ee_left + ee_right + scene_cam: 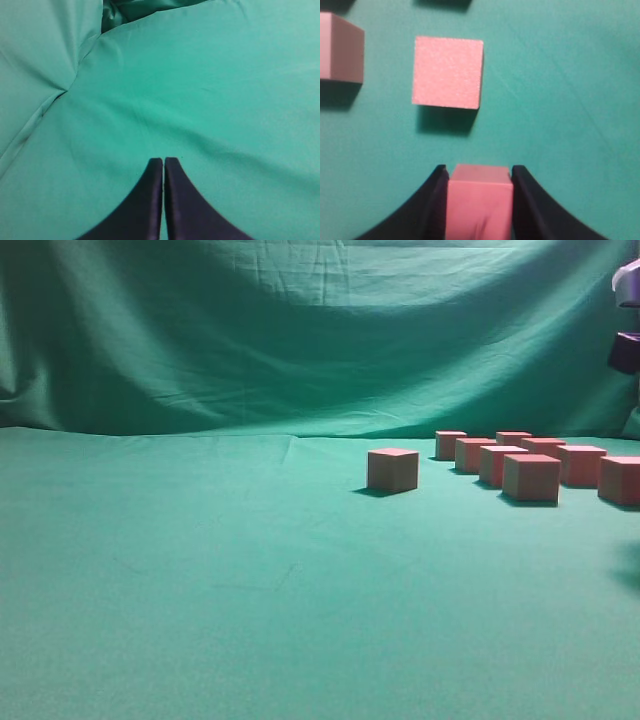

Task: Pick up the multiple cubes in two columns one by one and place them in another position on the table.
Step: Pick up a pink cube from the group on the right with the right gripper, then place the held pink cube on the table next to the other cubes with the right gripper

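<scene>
Right jaws closed on one cube; left jaws together and idle.

In your right wrist view, the right gripper (479, 200) has a cube (479, 205) clamped between both jaws, each side touching. A second cube (448, 72) lies straight ahead on the tabletop (560, 100), apart from the held one. The left gripper (163, 165) sits over bare cloth, no cube near. In the exterior view the remaining cubes (535, 462) stand in two columns at right; a lone cube (392, 470) rests to their left. Judged: the right arm is nearer, and the placing spot lies leftward.
</scene>
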Controlling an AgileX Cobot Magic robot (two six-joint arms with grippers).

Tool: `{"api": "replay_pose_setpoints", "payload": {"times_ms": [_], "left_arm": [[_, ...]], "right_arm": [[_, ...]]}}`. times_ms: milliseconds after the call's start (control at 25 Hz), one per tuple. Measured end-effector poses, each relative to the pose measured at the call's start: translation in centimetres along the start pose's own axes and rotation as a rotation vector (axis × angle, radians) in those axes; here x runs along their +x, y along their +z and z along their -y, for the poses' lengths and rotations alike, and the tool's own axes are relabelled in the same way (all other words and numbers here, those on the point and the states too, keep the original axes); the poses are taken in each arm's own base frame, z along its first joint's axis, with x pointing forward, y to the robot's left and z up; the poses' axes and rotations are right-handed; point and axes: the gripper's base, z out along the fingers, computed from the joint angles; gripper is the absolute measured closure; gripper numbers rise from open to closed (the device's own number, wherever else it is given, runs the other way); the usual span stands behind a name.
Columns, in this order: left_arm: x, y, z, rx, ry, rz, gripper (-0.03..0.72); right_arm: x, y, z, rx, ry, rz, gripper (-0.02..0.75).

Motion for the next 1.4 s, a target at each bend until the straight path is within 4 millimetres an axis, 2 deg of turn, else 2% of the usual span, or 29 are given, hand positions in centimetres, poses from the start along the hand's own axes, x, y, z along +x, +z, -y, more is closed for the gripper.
{"api": "replay_pose_setpoints", "payload": {"times_ms": [320,440,520,680,800,840,1000,1200,1280,1400], "left_arm": [[0.0,0.0,0.0,0.000,0.000,0.000,0.688],[0.0,0.0,0.0,0.000,0.000,0.000,0.688],[0.0,0.0,0.0,0.000,0.000,0.000,0.688],[0.0,0.0,0.0,0.000,0.000,0.000,0.688],[0.0,0.0,0.0,0.000,0.000,0.000,0.688],[0.0,0.0,0.0,0.000,0.000,0.000,0.688],[0.0,0.0,0.0,0.000,0.000,0.000,0.688],[0.0,0.0,0.0,0.000,0.000,0.000,0.688],[0.0,0.0,0.0,0.000,0.000,0.000,0.688],[0.0,0.0,0.0,0.000,0.000,0.000,0.688]], "right_arm": [[-0.1,-0.1,0.0,-0.002,-0.020,-0.018,0.472],[-0.7,-1.4,-0.5,-0.026,-0.022,-0.081,0.472],[-2.1,-3.6,-1.8,-0.062,-0.094,-0.081,0.472],[-5.6,-9.2,-5.8,-0.158,-0.302,0.022,0.472],[-8.2,-11.7,-9.3,-0.199,-0.425,0.082,0.472],[-9.1,-12.0,-10.5,-0.210,-0.474,0.091,0.472],[-12.1,-10.8,-15.4,-0.246,-0.670,0.058,0.472],[-14.1,-6.8,-20.2,-0.270,-0.933,0.033,0.472],[-14.5,-5.2,-21.2,-0.269,-1.034,0.038,0.472],[-14.8,-2.5,-21.7,-0.259,-1.106,0.031,0.472]]}}
